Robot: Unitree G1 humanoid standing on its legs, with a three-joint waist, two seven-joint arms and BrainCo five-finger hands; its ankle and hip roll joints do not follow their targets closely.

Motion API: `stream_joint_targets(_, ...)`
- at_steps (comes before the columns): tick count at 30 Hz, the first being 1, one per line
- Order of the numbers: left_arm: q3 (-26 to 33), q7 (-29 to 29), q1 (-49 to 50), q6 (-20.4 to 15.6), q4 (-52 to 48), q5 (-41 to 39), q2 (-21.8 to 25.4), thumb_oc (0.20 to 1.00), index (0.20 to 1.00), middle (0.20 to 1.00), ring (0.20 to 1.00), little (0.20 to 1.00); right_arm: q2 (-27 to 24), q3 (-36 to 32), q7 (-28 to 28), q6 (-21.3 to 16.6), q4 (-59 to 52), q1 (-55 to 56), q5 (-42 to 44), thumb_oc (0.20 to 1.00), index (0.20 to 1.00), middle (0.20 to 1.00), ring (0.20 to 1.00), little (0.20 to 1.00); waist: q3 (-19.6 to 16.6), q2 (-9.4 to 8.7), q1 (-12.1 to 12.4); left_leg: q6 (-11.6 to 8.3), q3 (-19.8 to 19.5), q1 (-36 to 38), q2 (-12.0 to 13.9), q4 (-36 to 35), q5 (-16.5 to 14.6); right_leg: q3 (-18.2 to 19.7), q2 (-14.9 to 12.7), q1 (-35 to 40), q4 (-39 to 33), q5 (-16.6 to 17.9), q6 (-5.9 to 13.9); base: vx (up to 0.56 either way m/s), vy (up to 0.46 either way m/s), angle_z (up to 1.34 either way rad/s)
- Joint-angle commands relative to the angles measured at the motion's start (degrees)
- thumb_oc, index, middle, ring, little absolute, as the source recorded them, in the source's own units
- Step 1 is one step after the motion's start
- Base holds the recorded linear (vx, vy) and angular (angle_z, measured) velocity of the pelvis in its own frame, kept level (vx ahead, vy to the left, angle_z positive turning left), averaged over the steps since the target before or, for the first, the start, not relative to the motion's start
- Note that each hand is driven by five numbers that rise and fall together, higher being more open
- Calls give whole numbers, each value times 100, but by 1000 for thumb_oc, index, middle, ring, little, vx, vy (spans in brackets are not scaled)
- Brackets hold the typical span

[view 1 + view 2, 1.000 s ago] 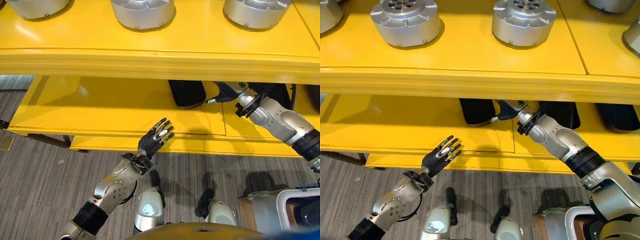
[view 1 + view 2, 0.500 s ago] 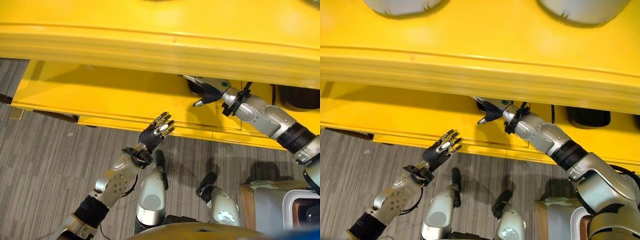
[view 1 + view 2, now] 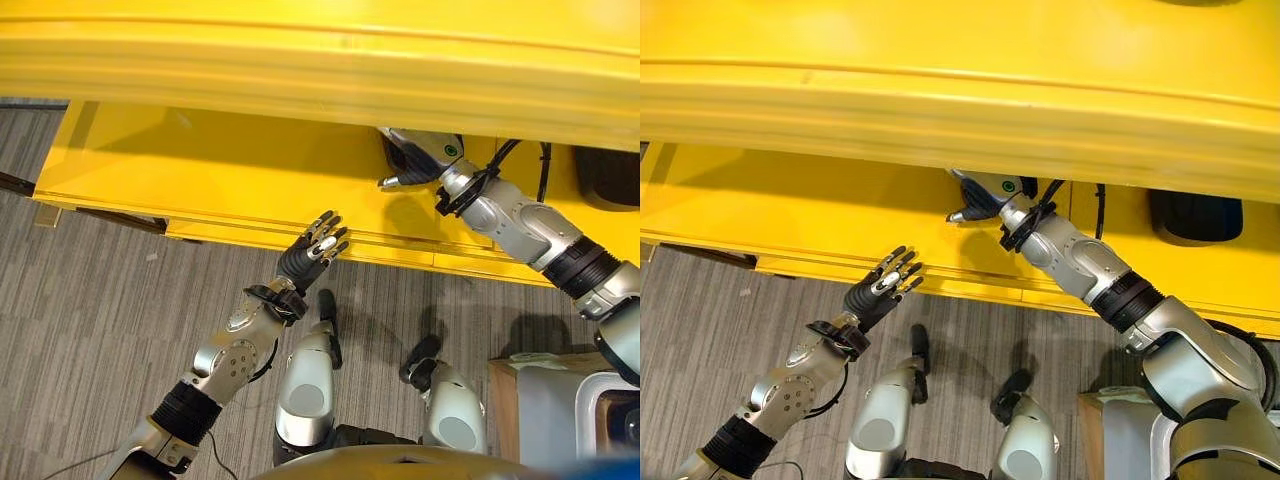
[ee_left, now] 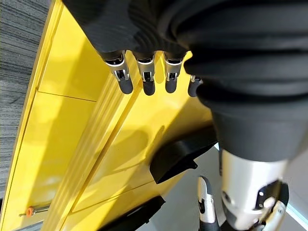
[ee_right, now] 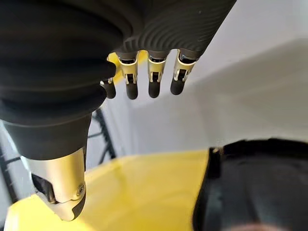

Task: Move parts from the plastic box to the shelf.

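My right hand (image 3: 418, 164) reaches in under the yellow upper shelf (image 3: 300, 70), just above the lower shelf (image 3: 230, 190). In its wrist view its fingers (image 5: 153, 77) are straight and hold nothing; a black part (image 5: 255, 187) lies on the yellow board close beside it. A second black part (image 3: 608, 175) sits farther right on the same shelf. My left hand (image 3: 308, 252) hovers open at the lower shelf's front edge, fingers (image 4: 144, 77) spread, touching nothing. The plastic box (image 3: 592, 395) peeks in at the bottom right.
The upper shelf's thick front lip overhangs the lower shelf and hides part of my right hand in the eye views. The left half of the lower shelf (image 3: 790, 210) is bare yellow board. Grey striped carpet (image 3: 90, 300) lies below.
The camera has tipped down, so the silver round parts on the top shelf have left the picture. My right hand stays by the black part; my left hand stays open at the shelf edge.
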Motion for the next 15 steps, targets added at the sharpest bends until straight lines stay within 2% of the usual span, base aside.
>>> stream_joint_targets(1,-81,13,18,-314,-507,55,-179,1000,1000,1000,1000,1000,51,-240,-416,-115,-186,-224,-333,1000,1000,1000,1000,1000,-203,69,54,-287,-53,150,158,100,-246,68,84,-128,515,-254,94,5,-6,-4)
stream_joint_targets(8,-111,22,-6,-300,-453,130,-238,1000,1000,1000,1000,1000,149,-336,-527,4,-204,56,-399,1000,1000,1000,1000,1000,-209,100,-26,-273,13,180,153,111,-278,83,80,-155,565,-277,79,-17,-12,0)
stream_joint_targets(11,-92,-101,-23,-469,-472,-212,-227,1000,1000,1000,1000,1000,88,-379,-403,-57,-335,204,-328,1000,1000,1000,1000,1000,-174,114,-46,-278,58,133,168,162,-279,-13,79,-279,883,-437,11,-136,-129,-2)
stream_joint_targets(13,-57,47,66,-715,-479,-598,-250,1000,1000,1000,1000,1000,39,-380,-228,-76,-453,297,-48,1000,1000,1000,1000,1000,-174,116,-30,-364,-12,109,237,134,-179,-57,138,-265,1016,-563,-83,-71,-188,1)
stream_joint_targets(15,88,-42,207,-941,-493,-1035,-308,1000,1000,1000,1000,1000,56,-404,149,-108,-630,429,462,1000,1000,1000,1000,1000,-186,116,-13,-469,-34,154,323,-23,-16,-101,191,-187,997,-623,-117,-21,-151,11)
